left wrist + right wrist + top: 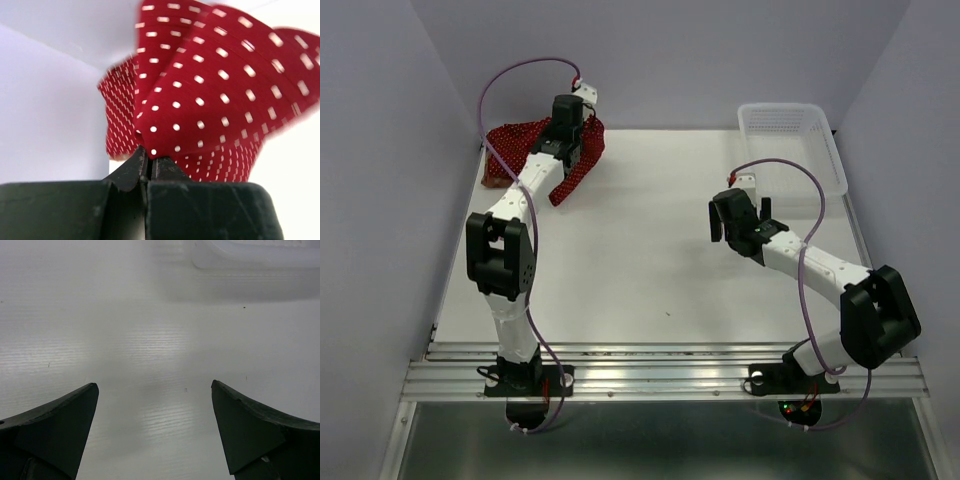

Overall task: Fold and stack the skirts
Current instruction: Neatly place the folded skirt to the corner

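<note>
A dark red skirt with tiny white dots (570,178) hangs lifted from my left gripper (576,158) at the far left of the table. In the left wrist view the gripper (149,154) is shut on a fold of this skirt (210,100). More dark red dotted cloth (512,140) lies bunched in the far left corner behind it. A small cream-and-red patch (495,181) shows at that pile's near edge; I cannot tell what it is. My right gripper (738,212) is open and empty above bare table (155,340) at the right of centre.
A white plastic mesh basket (790,145) stands at the far right, and its edge shows at the top of the right wrist view (250,252). Walls close the table on the left, back and right. A metal rail (660,370) runs along the near edge.
</note>
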`<state>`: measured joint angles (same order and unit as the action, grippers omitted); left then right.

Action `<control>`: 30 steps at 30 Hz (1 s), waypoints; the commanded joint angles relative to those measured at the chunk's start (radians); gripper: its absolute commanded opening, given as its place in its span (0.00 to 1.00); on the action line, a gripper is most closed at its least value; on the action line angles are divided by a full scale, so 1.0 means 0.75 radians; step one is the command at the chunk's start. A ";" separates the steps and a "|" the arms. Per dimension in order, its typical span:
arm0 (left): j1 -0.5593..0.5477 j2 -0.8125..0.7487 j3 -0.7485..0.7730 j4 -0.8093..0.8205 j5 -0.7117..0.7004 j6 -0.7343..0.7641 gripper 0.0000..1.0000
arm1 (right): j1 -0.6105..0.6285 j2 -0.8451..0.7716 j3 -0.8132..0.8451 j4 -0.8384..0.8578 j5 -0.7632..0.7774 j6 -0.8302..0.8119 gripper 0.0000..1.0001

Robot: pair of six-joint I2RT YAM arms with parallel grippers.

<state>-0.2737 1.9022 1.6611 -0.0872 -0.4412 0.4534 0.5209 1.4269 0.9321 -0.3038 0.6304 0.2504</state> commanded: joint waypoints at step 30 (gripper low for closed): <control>0.355 0.515 0.961 -0.285 0.275 -0.608 0.00 | -0.011 0.122 0.060 0.019 0.043 0.016 1.00</control>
<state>-0.0807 2.3001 2.3112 -0.3565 -0.2722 0.1284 0.5175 1.5005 0.9344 -0.3019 0.6434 0.2508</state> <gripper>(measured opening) 0.059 0.995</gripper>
